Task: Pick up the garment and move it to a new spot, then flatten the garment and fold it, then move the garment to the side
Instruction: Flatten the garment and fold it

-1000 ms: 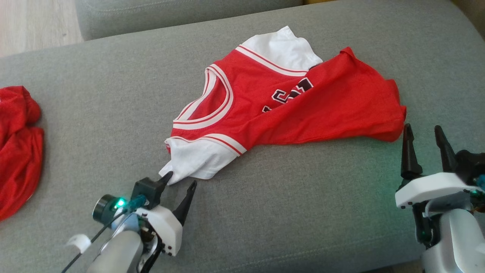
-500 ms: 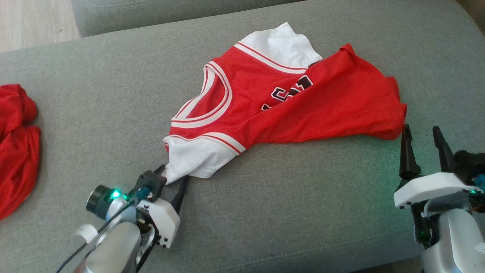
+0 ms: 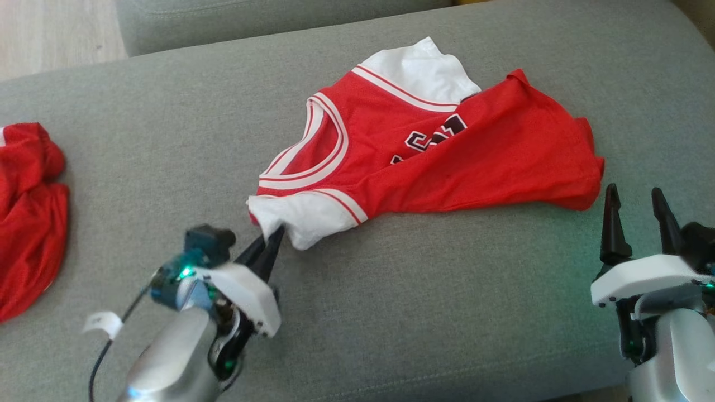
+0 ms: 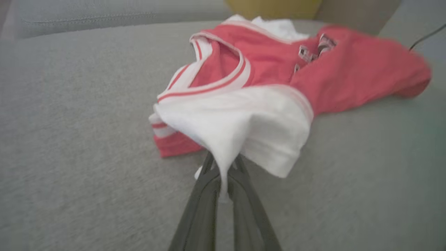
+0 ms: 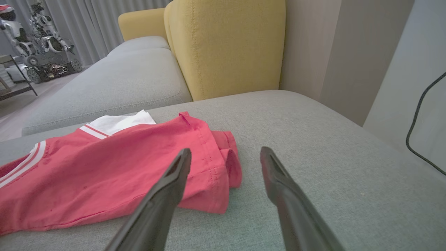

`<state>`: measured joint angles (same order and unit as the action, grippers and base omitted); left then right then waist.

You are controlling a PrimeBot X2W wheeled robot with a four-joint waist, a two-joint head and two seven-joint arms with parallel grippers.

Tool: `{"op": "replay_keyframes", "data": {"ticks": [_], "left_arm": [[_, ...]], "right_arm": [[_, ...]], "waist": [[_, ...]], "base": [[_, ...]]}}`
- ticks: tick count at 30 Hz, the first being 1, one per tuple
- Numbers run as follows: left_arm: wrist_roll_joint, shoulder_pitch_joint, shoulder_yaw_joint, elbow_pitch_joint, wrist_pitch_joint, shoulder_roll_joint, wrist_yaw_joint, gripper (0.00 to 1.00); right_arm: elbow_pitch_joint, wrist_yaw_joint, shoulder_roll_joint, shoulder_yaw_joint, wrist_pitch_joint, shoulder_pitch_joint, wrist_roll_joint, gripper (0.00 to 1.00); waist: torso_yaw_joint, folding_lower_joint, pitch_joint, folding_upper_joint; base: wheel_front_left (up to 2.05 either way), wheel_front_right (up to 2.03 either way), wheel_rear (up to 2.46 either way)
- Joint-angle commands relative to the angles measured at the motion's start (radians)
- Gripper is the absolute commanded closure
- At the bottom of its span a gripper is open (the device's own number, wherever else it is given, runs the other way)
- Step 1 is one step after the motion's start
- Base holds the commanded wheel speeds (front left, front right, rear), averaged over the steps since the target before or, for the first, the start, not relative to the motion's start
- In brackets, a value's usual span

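The garment (image 3: 447, 156) is a red jersey with white sleeves and white-striped trim, lying crumpled on the grey sofa cushion (image 3: 391, 312). My left gripper (image 3: 273, 237) is shut on the near white sleeve (image 3: 304, 218), and in the left wrist view that sleeve (image 4: 244, 129) bunches up between the closed fingers (image 4: 205, 202). My right gripper (image 3: 637, 204) stands open just below the jersey's red hem corner (image 3: 592, 190). From the right wrist, the open gripper (image 5: 226, 157) has that hem (image 5: 223, 181) between and ahead of its fingertips, not gripped.
Another red cloth (image 3: 28, 218) lies bunched at the cushion's left edge. A second grey cushion (image 3: 251, 22) runs behind, with wooden floor (image 3: 50, 33) at the top left. A yellow sofa back (image 5: 226, 45), a black cable (image 5: 418, 115) and a parked robot (image 5: 38, 45) appear in the right wrist view.
My left gripper has closed on the white sleeve and lifted it slightly, drawing the sleeve's tip up and right. The right gripper stays open beside the hem.
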<state>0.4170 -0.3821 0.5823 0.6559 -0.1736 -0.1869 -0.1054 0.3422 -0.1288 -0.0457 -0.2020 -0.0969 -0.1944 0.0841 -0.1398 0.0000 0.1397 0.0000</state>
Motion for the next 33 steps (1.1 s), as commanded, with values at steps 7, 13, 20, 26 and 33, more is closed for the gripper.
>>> {"op": "replay_keyframes", "data": {"ticks": [7, 13, 20, 26, 33], "left_arm": [[0.319, 0.021, -0.126, -0.273, 0.036, 0.0, -0.024, 1.0], [0.347, 0.052, -0.142, -0.346, 0.038, -0.032, -0.017, 1.0], [0.33, 0.057, -0.131, -0.365, 0.041, -0.039, 0.005, 1.0], [0.318, 0.048, -0.119, -0.367, 0.044, -0.039, 0.011, 1.0], [0.315, 0.043, -0.113, -0.36, 0.042, -0.04, 0.013, 1.0]], "right_arm": [[-0.017, -0.002, -0.004, -0.001, 0.03, -0.041, -0.045, 0.0], [0.037, -0.002, -0.008, -0.015, 0.074, -0.073, -0.055, 0.0], [0.128, -0.002, -0.032, -0.008, 0.106, -0.147, -0.041, 0.0], [0.217, -0.002, -0.062, 0.02, 0.119, -0.212, -0.021, 0.0], [0.295, -0.002, -0.073, 0.059, 0.108, -0.25, 0.004, 0.0]], "waist": [[0.025, 0.0, -0.008, 0.0], [0.032, 0.0, -0.002, 0.0], [0.033, 0.0, 0.019, 0.0], [0.038, 0.0, 0.039, 0.0], [0.043, 0.0, 0.044, 0.0]], "base": [[0.0, 0.0, 0.0], [0.0, 0.0, 0.0], [0.0, 0.0, 0.0], [0.0, 0.0, 0.0], [0.0, 0.0, 0.0]]}}
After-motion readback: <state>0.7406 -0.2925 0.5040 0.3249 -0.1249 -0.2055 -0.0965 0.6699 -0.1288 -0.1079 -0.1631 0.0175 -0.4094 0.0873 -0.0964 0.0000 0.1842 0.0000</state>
